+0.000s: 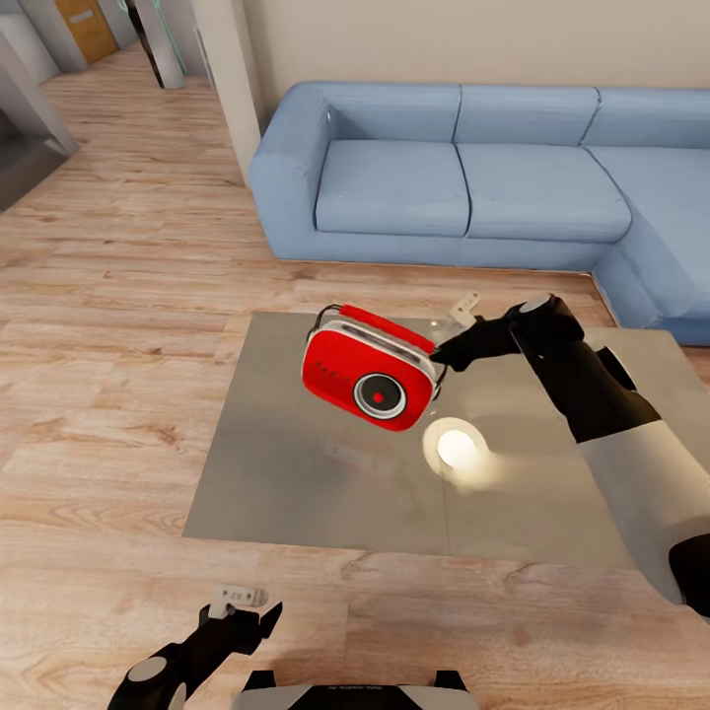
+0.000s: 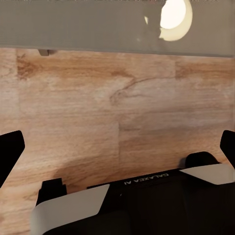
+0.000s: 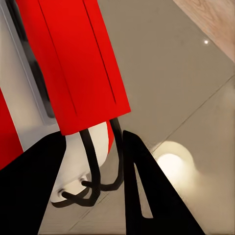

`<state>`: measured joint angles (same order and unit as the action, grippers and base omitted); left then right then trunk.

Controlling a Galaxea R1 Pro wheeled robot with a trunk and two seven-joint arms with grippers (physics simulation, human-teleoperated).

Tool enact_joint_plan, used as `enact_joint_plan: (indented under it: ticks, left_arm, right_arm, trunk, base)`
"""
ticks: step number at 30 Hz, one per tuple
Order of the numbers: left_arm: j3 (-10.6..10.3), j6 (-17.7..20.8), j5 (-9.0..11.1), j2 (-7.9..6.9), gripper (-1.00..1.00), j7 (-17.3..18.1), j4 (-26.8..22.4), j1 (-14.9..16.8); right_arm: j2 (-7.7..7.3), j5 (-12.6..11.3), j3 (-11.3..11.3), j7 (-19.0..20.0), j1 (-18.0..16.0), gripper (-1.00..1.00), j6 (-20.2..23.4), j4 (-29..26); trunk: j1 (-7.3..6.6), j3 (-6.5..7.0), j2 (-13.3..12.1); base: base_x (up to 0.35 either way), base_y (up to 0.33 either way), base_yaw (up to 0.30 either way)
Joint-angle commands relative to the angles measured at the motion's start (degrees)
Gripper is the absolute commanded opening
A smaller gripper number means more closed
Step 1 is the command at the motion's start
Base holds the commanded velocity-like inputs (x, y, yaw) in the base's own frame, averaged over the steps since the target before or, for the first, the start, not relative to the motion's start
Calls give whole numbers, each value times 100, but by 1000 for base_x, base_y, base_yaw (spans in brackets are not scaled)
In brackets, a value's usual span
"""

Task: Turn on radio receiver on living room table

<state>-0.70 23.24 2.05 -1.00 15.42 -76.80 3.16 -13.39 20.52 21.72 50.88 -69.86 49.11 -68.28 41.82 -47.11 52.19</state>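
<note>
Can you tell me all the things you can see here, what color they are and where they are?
radio receiver: one, red with white trim, tilted above the table, at the right gripper
table: one, glossy grey, on the wood floor
bright light reflection: one, whitish, on the table top
sofa: one, blue, beyond the table by the beige wall
right gripper: one, black, at the radio's side
left gripper: one, black, low over the floor, empty
</note>
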Motion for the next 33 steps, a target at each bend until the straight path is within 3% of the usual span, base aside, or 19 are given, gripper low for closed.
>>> enact_joint_plan:
  ticks: [1, 7, 13, 20, 23, 29, 33]
  left_arm:
    - [0, -1, 9, -1, 100, 1, -2, 0]
    - [7, -4, 55, -7, 100, 40, -25, 0]
    - [10, 3, 66, 1, 100, 48, -100, 0]
    - [17, 20, 120, 8, 100, 49, -351, 0]
    - [17, 22, 299, 20, 100, 72, -531, 0]
    - [10, 26, 895, 28, 100, 466, -718, 0]
    - [9, 53, 1017, 34, 100, 759, -925, 0]
  right_arm:
    - [-1, -36, -1, -4, -1, -100, 11, 18]
    - [4, -43, -1, -17, -1, -100, 56, 197]
    - [9, -25, 31, -51, -1, -100, 397, 238]
    - [30, 119, 42, -373, -1, -100, 506, 605]
    - [25, 134, 43, -412, -1, -100, 519, 699]
    - [-1, 144, 43, -391, -1, -100, 520, 741]
    - [14, 156, 50, -398, 9, -100, 520, 745]
  trunk:
    - [0, 0, 0]
    - [0, 0, 0]
    - [0, 0, 0]
    - [0, 0, 0]
    - [0, 0, 0]
    - [0, 0, 0]
    - [0, 0, 0]
  base:
    - [0, 0, 0]
    - [0, 0, 0]
    - [0, 0, 0]
    - [0, 0, 0]
    - [0, 0, 0]
    - [0, 0, 0]
    - [0, 0, 0]
